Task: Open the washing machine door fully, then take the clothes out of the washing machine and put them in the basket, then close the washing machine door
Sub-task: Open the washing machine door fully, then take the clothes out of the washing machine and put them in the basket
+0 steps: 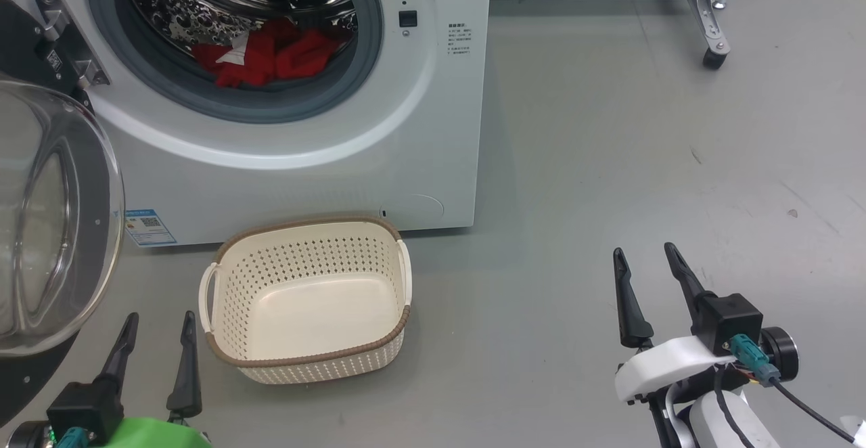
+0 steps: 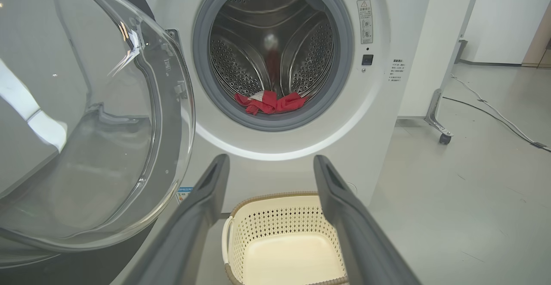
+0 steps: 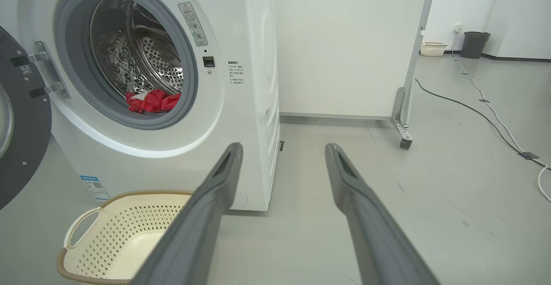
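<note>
- While both pairs of long dark fingers stand spread wide with nothing between them, the left gripper (image 1: 160, 318) sits low on the robot's left and the right gripper (image 1: 643, 250) low on its right. Both point up the head view above the grey floor (image 1: 609, 164).
- Just to the right of the left gripper stands the small cream plastic basket (image 1: 304, 223), with perforated sides, a brown woven-look rim and white side handles. It is on the floor, near the fingers but apart from them. In the left wrist view it lies ahead, between the lines of the two fingers.
- Just to the left of that gripper, the large round glossy black washing machine door (image 1: 47, 218) stands open. Its bulging clear glass bowl faces the robot, close to the left finger but not touching it.
- The right gripper is well apart from the basket, out to the right of the machine.
- Directly behind the basket stands the big white front-loading washing machine (image 1: 304, 164), with a blue sticker (image 1: 150, 226) low on its front.
- The bright red soft clothes (image 1: 270, 59), bearing a small white patch, lie at the bottom front of the perforated steel drum (image 1: 203, 1). They sit just behind the grey rubber ring (image 1: 270, 106), above and beyond the basket and well apart from both grippers.
- In the right wrist view the clothes lie off to the left of the fingers.
</note>
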Robot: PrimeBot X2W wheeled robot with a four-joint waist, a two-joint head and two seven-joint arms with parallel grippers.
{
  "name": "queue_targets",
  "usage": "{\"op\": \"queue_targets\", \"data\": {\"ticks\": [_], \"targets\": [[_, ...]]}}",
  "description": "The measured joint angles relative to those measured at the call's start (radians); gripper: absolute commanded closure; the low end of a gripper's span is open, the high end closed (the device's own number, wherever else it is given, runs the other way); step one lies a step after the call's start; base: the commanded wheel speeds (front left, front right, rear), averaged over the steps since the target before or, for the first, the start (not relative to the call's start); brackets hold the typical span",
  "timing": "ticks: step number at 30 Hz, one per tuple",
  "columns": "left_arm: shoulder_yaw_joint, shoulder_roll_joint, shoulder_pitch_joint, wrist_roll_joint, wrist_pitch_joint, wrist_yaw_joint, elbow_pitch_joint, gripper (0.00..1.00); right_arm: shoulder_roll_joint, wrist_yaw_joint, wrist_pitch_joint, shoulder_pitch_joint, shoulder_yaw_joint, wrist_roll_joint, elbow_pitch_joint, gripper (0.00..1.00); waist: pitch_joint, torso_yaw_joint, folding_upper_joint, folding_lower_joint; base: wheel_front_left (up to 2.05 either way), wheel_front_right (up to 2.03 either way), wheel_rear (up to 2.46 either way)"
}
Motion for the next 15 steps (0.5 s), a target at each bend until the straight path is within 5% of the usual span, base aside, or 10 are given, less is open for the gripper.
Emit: {"op": "queue_targets", "data": {"ticks": [15], "targets": [[0.015,-0.004,0.0,0.002,0.0,0.0,-0.014,0.0,0.0,0.0,0.0,0.012,-0.004,0.0,-0.007,0.0,0.014,0.008,0.0,0.0,0.16,-0.16,0.0]]}}
